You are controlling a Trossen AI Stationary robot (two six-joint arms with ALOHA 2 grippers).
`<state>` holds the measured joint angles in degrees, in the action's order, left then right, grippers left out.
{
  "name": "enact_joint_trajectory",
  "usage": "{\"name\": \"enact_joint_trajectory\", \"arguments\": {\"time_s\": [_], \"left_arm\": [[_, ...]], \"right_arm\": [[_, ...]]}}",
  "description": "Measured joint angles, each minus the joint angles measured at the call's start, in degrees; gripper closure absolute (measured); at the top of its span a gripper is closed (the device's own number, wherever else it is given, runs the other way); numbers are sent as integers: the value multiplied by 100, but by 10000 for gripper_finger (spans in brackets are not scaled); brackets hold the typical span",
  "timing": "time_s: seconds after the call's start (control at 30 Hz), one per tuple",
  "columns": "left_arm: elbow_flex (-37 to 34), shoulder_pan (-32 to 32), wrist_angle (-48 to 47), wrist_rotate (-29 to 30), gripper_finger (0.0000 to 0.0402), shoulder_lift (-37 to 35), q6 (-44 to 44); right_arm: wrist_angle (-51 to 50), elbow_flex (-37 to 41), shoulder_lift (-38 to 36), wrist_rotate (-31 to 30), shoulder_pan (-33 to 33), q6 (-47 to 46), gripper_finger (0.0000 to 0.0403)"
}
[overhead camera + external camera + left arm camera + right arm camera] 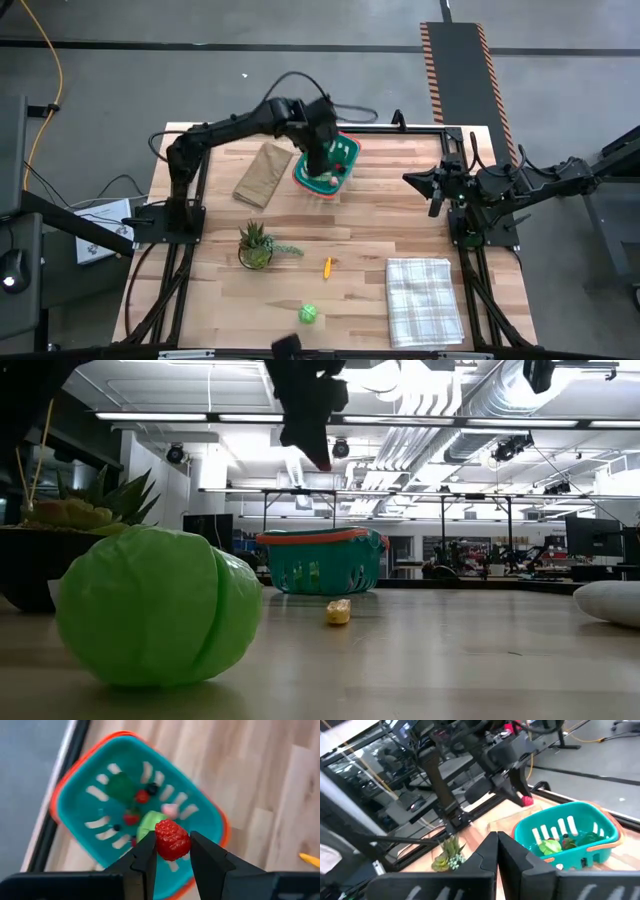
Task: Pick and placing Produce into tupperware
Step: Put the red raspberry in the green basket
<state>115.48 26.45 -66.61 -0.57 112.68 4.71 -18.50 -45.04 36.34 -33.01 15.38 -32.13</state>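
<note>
The pale wooden plank desk [370, 215] carries everything here. On it, near the front right corner, lies a folded white-and-grey checked cloth [424, 299]. A flat brown paper bag [262, 173] lies toward the far edge, left of the middle. Just beside the bag, near the far edge, stands the teal-green rectangular plastic basket with an orange-red rim and pale slots [345, 152]; several small toy fruits and vegetables [142, 805] already lie on its floor, among them green, red and pink pieces.

My left gripper [172, 851] hangs above that basket, its two dark fingers pinching a red bumpy toy berry [172, 839] over the basket's opening.

A spiky green potted plant [255, 243] stands left of the desk's centre. A round light-green toy cabbage [309, 315] sits near the front edge, and a small yellow-orange toy piece [327, 266] lies near the middle, between the plant and the cloth.

My right gripper [433, 209] waits at the right edge of the desk, fingers pressed together and holding nothing.
</note>
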Motion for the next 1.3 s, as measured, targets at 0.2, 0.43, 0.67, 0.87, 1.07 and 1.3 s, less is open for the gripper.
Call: {"name": "enact_joint_trajectory", "arguments": {"time_s": [0.2,0.43,0.67,0.87,1.07,1.3], "left_arm": [[-2,603,57,-160,309,0,0],[-2,942,194,-104,309,53,23],[-4,976,360,-137,309,508,113],[-4,900,401,-184,309,972,143],[-7,783,353,-194,309,1295,159],[-7,711,563,-220,309,1403,243]], "right_arm": [[-2,0,0,-389,0,-1,402],[-4,0,2,-749,0,-107,402],[-4,0,92,-959,-2,-335,402],[4,0,296,-1002,-2,-476,402],[4,0,538,-1006,-2,-541,402],[12,0,692,-1105,-4,-541,402]]}}
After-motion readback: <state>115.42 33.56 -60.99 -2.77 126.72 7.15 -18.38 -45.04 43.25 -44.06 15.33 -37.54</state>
